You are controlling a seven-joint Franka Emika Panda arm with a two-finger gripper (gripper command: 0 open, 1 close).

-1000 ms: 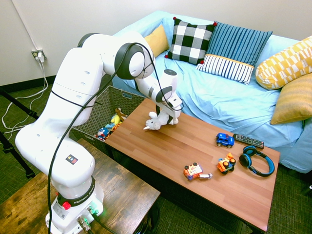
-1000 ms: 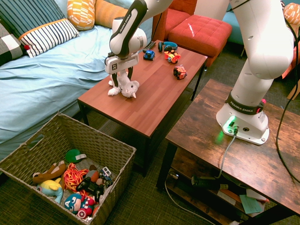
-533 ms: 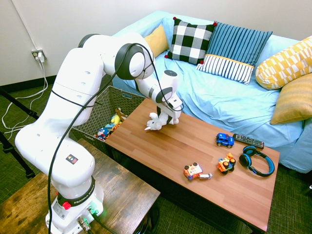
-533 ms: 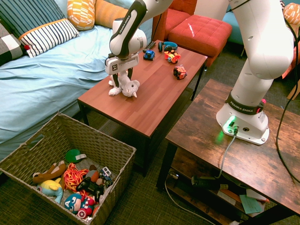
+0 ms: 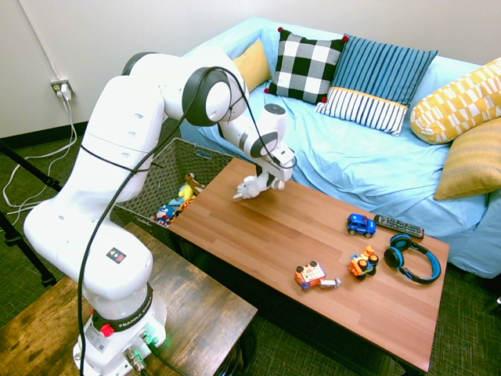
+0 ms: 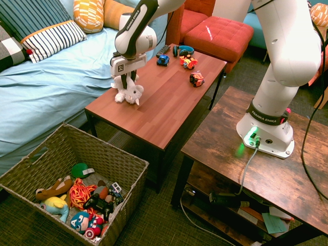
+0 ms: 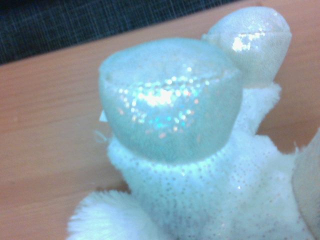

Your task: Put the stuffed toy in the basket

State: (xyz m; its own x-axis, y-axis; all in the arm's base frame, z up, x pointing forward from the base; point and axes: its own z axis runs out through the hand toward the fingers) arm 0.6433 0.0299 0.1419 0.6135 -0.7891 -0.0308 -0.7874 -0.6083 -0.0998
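Tool (image 6: 128, 77) is down at the stuffed toy (image 6: 129, 93), close above the bench (image 6: 154, 102); whether it has clenched on the plush I cannot tell. White and floppy, with a small pointed horn on its head, the toy is at the basket end of the bench, nearer the sofa-side long edge. Close up, the wrist view shows shiny, glittery feet (image 7: 170, 100) and speckled white fur.

The basket (image 6: 115, 154) sits on the floor just beyond that end, apart from the toy. Inside it lie a brown plush (image 6: 54, 188), a yellow and blue plush (image 6: 55, 206), a red and orange stringy bundle (image 6: 81, 193), a black game controller (image 6: 99, 205) and a doll with a blue head (image 6: 80, 221).

Toward the opposite end of the bench are a blue toy car (image 5: 361, 225) and a remote (image 5: 399, 226) by the sofa-side edge, headphones (image 5: 428, 270) near the end edge, and an orange digger (image 5: 363, 263). An orange and white vehicle (image 5: 311, 274) sits nearer the other long edge.
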